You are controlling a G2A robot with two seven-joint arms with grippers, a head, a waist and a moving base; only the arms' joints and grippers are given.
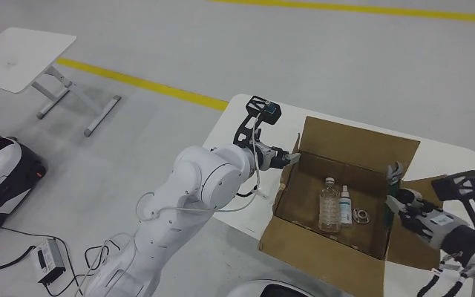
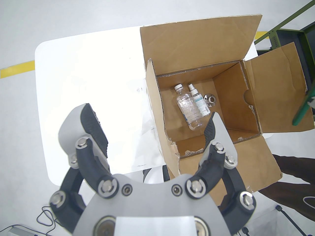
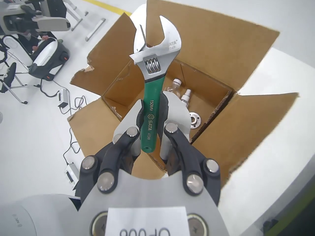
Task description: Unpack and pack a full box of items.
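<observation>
An open brown cardboard box [image 1: 356, 148] [image 2: 196, 42] [image 3: 211, 33] with its four flaps folded outward is set on a white rounded table [image 1: 230, 126] [image 2: 86, 69] [image 3: 283, 124].

On the floor of the box a clear plastic bottle [image 1: 329, 204] [image 2: 188, 108] [image 3: 175, 84] is laid on its side. A small white spray bottle [image 1: 345, 204] [image 2: 198, 100] [image 3: 185, 96] is laid just beside it and parallel to it. A round metal flange [image 1: 362, 217] [image 2: 209, 99] [image 3: 194, 120] is placed just beside the spray bottle, on the side away from the clear bottle.

The left gripper [image 1: 291, 158] [image 2: 150, 124] is held near the top edge of one side wall of the box. Its fingers are spread wide and nothing is held between them.

The right gripper [image 1: 397, 200] [image 3: 153, 109] is held at the opposite side of the box, above the rim where the side flap is folded out. Its fingers are closed on the green handle of a silver adjustable wrench [image 1: 391, 197] [image 2: 301, 111] [image 3: 152, 79]. The wrench is gripped around the middle of the handle, and its open steel head is pointed away from the gripper. The wrench is held clear of the box floor and of the three items lying there.
</observation>
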